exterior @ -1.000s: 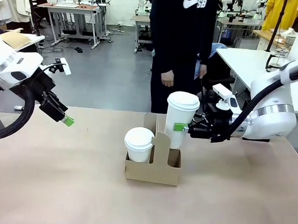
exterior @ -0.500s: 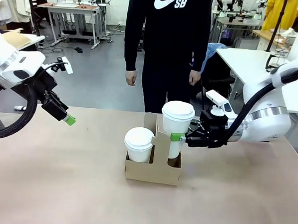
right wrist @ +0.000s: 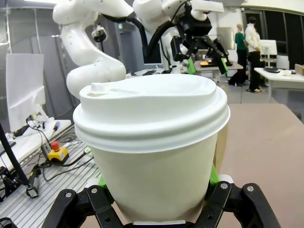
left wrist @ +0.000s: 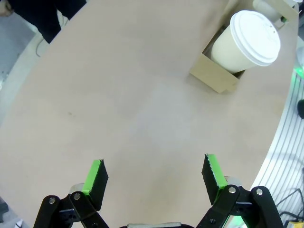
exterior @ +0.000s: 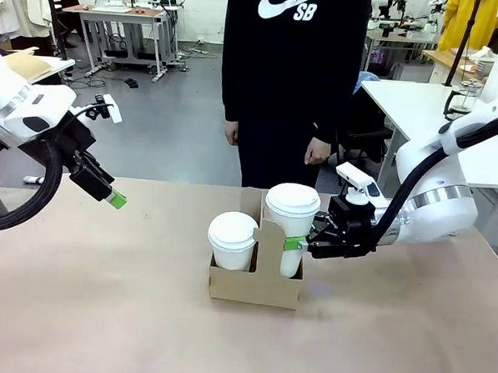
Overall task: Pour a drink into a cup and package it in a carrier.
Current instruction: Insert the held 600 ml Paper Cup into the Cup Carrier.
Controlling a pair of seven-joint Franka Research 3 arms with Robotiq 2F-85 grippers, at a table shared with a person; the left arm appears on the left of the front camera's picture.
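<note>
Tan tabletop [exterior: 100,312] at centre: the tall white cup [exterior: 290,230], clamped by the right gripper [exterior: 299,243], is being lowered into the right hole of the cardboard carrier [exterior: 256,283], beside a shorter cup [exterior: 231,240]. Far left, the left gripper [left wrist: 154,172] hovers with jaws spread, empty.

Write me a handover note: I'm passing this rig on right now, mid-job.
Right claw: shut on the tall cup, lid on, only partway into the carrier's right hole; it is not yet fully seated.
Left claw: open, empty, raised above the table's left side.
Short cup: lidded, in the carrier's left hole.
Person: standing at the far edge, hands down.
Done: tall cup lidded.
Left: finish lowering it into the carrier, confirm it is seated, open the right claw, pull back.
</note>
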